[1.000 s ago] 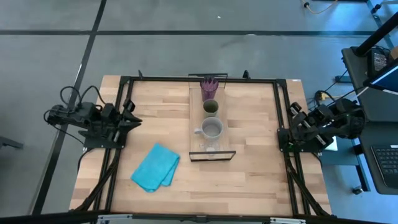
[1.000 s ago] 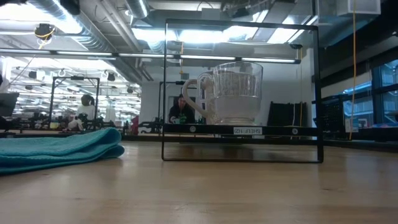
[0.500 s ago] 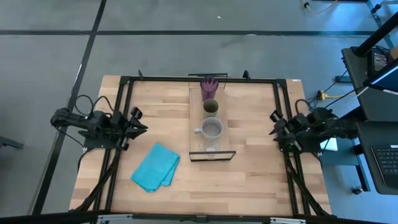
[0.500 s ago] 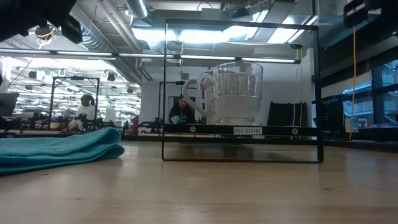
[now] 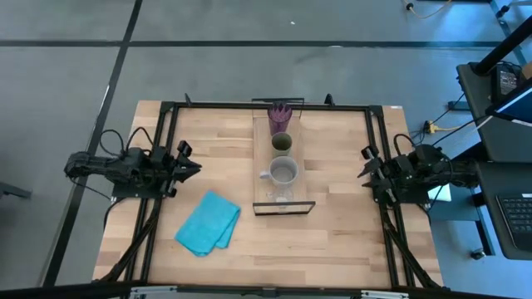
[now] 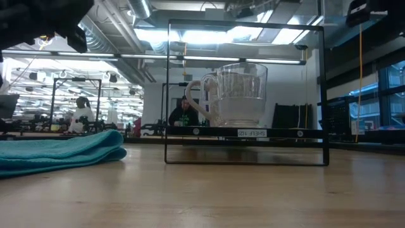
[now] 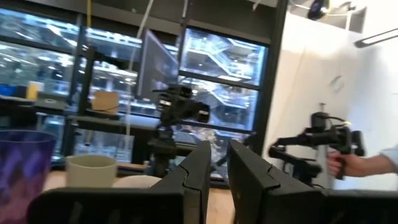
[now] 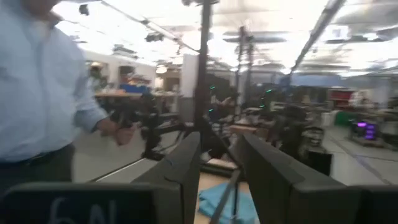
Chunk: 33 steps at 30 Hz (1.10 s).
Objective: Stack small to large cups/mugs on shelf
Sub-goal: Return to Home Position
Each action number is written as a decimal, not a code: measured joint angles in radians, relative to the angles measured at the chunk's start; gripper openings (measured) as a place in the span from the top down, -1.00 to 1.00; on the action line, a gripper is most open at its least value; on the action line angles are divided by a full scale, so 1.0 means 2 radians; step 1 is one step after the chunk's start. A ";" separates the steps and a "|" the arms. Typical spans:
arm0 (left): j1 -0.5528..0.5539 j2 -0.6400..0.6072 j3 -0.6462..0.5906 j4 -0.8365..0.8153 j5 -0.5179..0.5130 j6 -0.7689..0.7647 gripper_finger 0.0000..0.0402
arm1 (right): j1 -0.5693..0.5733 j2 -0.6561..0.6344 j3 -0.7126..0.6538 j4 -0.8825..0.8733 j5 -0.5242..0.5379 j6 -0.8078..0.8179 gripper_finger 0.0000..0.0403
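The step in hand is judged to be the first move inward from the rest pose, since nothing is held and all the vessels are set on the shelf (image 5: 262,145). The left tool (image 7: 219,151) is held at the tabletop's (image 5: 341,241) left edge and the right tool (image 8: 219,140) at its right edge, each pointed inward. A narrow gap is seen between the fingers of each, so both are taken to be slightly open and empty. The shelf lies between the two tools, well apart from both, ahead of each along its pointing line. Four vessels are counted on it in a single row, one of each kind: a glass (image 5: 281,197), a mug (image 5: 284,173), a cup (image 5: 282,143) and a tumbler (image 5: 280,115). The mug stands about level with the tools, the glass to the near side of that line, the cup and tumbler to the far side. The order does not run small to large, so the stacking is judged still to be done. One shelf, one cloth (image 5: 208,223) and two tools are counted; the cloth lies near the left tool, toward the tabletop's near edge, apart from the shelf. A person (image 8: 43,87) is seen in the room beyond the right tool. The next move is judged to call for both arms to be brought inward to the shelf to start the stacking, kept clear of the shelf's frame so that the row is not knocked.
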 joint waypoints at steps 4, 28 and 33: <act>0.054 0.000 0.000 0.000 0.043 -0.010 0.77 | -0.021 0.000 0.000 0.006 0.011 0.016 0.41; 0.155 0.000 0.000 -0.058 0.111 -0.073 0.77 | -0.060 0.000 -0.074 0.015 -0.047 0.017 0.41; 0.155 0.000 0.000 -0.082 0.100 -0.053 0.77 | -0.060 0.000 -0.091 0.016 -0.047 0.015 0.41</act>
